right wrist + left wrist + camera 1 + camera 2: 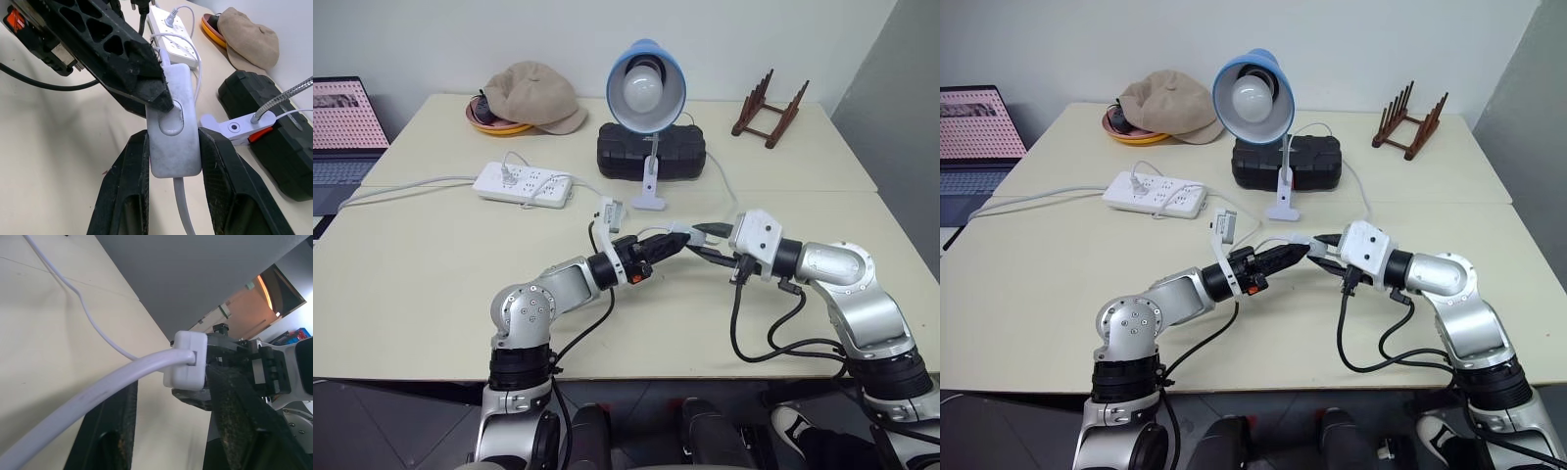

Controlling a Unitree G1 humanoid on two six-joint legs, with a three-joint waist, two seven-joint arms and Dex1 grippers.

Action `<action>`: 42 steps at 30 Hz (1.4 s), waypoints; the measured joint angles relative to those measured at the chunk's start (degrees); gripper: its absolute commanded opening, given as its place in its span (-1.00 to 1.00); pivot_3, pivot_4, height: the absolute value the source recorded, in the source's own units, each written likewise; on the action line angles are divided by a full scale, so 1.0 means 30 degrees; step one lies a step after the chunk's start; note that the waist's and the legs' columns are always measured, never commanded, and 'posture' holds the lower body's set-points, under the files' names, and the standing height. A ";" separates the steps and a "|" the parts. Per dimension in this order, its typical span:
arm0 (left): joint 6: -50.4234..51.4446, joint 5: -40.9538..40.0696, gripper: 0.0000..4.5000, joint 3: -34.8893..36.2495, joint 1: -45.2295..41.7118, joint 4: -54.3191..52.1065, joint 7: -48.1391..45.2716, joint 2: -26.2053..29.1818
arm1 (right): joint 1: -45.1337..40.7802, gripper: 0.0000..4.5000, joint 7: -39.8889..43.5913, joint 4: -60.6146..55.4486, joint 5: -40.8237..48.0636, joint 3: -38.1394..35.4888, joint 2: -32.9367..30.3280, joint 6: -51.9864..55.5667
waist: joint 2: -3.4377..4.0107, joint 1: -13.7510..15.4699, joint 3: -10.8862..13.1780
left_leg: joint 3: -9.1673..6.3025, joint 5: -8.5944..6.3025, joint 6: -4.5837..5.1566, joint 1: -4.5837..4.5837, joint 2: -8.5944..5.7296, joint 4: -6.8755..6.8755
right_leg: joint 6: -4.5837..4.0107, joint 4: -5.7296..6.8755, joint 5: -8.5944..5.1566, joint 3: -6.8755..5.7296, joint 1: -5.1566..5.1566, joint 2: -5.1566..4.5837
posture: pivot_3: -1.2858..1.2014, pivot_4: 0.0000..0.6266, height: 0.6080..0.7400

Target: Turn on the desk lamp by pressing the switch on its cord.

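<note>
Right gripper [168,161] is clamped on the switch [173,129], one black finger down each long edge, holding it well above the table [431,294] near the middle of the head view. Left gripper [156,93] comes in from the upper left of the right wrist frame, jaws drawn most of the way together and holding nothing, one fingertip sitting right on the oval rocker. That's the press, and the bulb of the desk lamp [645,88], top centre of the head view, looks unlit so far.

To do this well, I'd say keep the right grip firm so the switch can't twist or slip back, and drive the left tip straight down into the rocker's dished end, not along it. A glancing push would likely skate off the smooth plastic.

The cord [98,391] runs out of the switch and trails away slack over the table. Further back, the power strip [524,183] and the black case [651,149] stand well out of the way.
</note>
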 measured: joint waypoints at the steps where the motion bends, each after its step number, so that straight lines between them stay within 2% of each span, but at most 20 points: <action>1: 0.0000 -0.0073 -0.50 0.0000 -0.0001 0.0000 -0.0023 0.0001 | 0.0000 -0.52 0.0000 0.0000 0.0000 0.0054 0.0000 0.0000 | 0.0000 0.0000 0.0000 | -0.0001 0.0000 0.0000 0.0000 0.0000 0.0000 | -0.0002 0.0000 -0.0001 -0.0001 0.0000 0.0000 | 0.03 -0.52 1.00; 4: -0.0008 -0.0137 -0.77 0.0006 -0.0021 0.0011 -0.0136 0.0055 | -0.0001 -0.52 -0.0002 0.0002 0.0004 0.0117 -0.0005 0.0000 | 0.0000 0.0000 0.0000 | 0.0000 0.0000 0.0000 -0.0001 0.0000 0.0000 | -0.0002 -0.0003 -0.0002 0.0000 -0.0001 0.0000 | 0.03 -0.52 1.00; 15: 0.0042 -0.0192 -0.78 -0.0086 -0.0018 -0.0010 -0.0144 0.0294 | -0.0008 -0.52 0.0018 0.0046 0.0021 0.0209 -0.0003 -0.0025 | -0.0001 0.0002 0.0000 | -0.0001 -0.0001 -0.0001 -0.0004 0.0000 -0.0005 | -0.0005 -0.0010 -0.0004 -0.0001 -0.0003 0.0000 | 0.03 -0.52 1.00; 17: 0.0033 -0.0187 -0.47 -0.0159 -0.0018 -0.0027 -0.0166 0.0402 | -0.0008 -0.52 0.0033 0.0088 0.0026 0.0240 -0.0003 -0.0069 | -0.0001 0.0003 0.0001 | -0.0001 -0.0001 -0.0001 -0.0005 0.0000 -0.0006 | -0.0005 -0.0010 -0.0004 -0.0001 -0.0004 -0.0001 | 0.03 -0.52 1.00; 18: 0.0034 -0.0212 -0.44 -0.0160 -0.0016 -0.0029 -0.0173 0.0405 | -0.0016 -0.52 0.0031 0.0105 0.0020 0.0239 -0.0004 -0.0115 | -0.0001 0.0003 0.0001 | 0.0000 -0.0001 -0.0002 -0.0007 0.0000 -0.0005 | -0.0005 -0.0012 -0.0004 -0.0001 -0.0004 -0.0001 | 0.03 -0.52 1.00; 23: 0.0325 -0.0556 0.03 -0.0066 0.0401 -0.0265 -0.0247 0.1286 | -0.0351 -0.52 0.0026 0.0799 0.0017 0.0196 -0.0077 -0.0514 | -0.0001 -0.0045 0.0001 | -0.0001 -0.0001 -0.0001 -0.0004 0.0002 -0.0016 | -0.0009 -0.0014 -0.0006 -0.0001 -0.0009 0.0000 | 0.03 -0.52 1.00; 28: 0.1110 -0.1454 0.39 0.0341 0.1611 -0.1324 -0.0159 0.2346 | -0.0895 -0.52 0.0100 0.2027 0.0006 0.0221 -0.0134 -0.1183 | -0.0007 -0.0074 0.0004 | 0.0000 -0.0003 -0.0003 -0.0007 0.0007 -0.0030 | -0.0013 -0.0027 -0.0009 -0.0002 -0.0015 -0.0001 | 0.03 -0.52 1.00; 30: 0.1175 -0.1579 0.57 0.0584 0.1777 -0.2399 -0.0468 0.4297 | -0.1326 -0.52 0.0333 0.3671 -0.0103 0.0296 -0.0145 -0.2026 | -0.0028 -0.0122 0.0019 | -0.0002 -0.0002 -0.0002 -0.0006 0.0017 -0.0039 | -0.0019 -0.0018 -0.0008 -0.0004 -0.0030 0.0007 | 0.03 -0.52 1.00; 34: 0.0363 -0.0811 0.92 0.0646 0.1133 -0.3750 -0.1869 0.7016 | -0.2144 -0.52 0.0444 0.6849 -0.0944 0.0934 -0.0025 -0.3455 | -0.0037 -0.0219 0.0026 | 0.0007 -0.0002 -0.0004 -0.0005 0.0009 -0.0031 | -0.0029 -0.0029 -0.0006 -0.0001 -0.0026 -0.0001 | 0.03 -0.52 1.00; 38: -0.2975 0.2856 0.97 -0.2059 0.0434 -0.5021 -0.5392 1.1086 | -0.3789 -0.52 0.0766 1.1267 -0.2194 0.2088 0.0474 -0.5023 | -0.0041 -0.0291 0.0049 | 0.0044 -0.0006 -0.0010 -0.0011 -0.0007 -0.0059 | -0.0028 -0.0093 -0.0005 0.0015 -0.0019 -0.0026 | 0.03 -0.52 1.00; 41: -0.4584 0.4301 0.97 -0.2911 0.0265 -0.4976 -0.6864 1.1705 | -0.4567 -0.52 0.1203 1.3078 -0.2327 0.2340 0.0510 -0.5448 | -0.0037 -0.0236 0.0053 | 0.0047 -0.0006 -0.0010 -0.0024 -0.0010 -0.0110 | -0.0027 -0.0112 -0.0009 0.0008 -0.0027 -0.0036 | 0.03 -0.52 1.00; 42: -0.5331 0.4944 0.99 -0.3509 0.0041 -0.4859 -0.7602 1.2016 | -0.4983 -0.36 0.1756 1.3901 -0.2296 0.2460 0.0543 -0.5476 | -0.0039 -0.0222 0.0055 | 0.0045 -0.0006 -0.0010 -0.0029 -0.0009 -0.0128 | -0.0029 -0.0115 -0.0011 0.0005 -0.0038 -0.0034 | 0.03 -0.52 1.00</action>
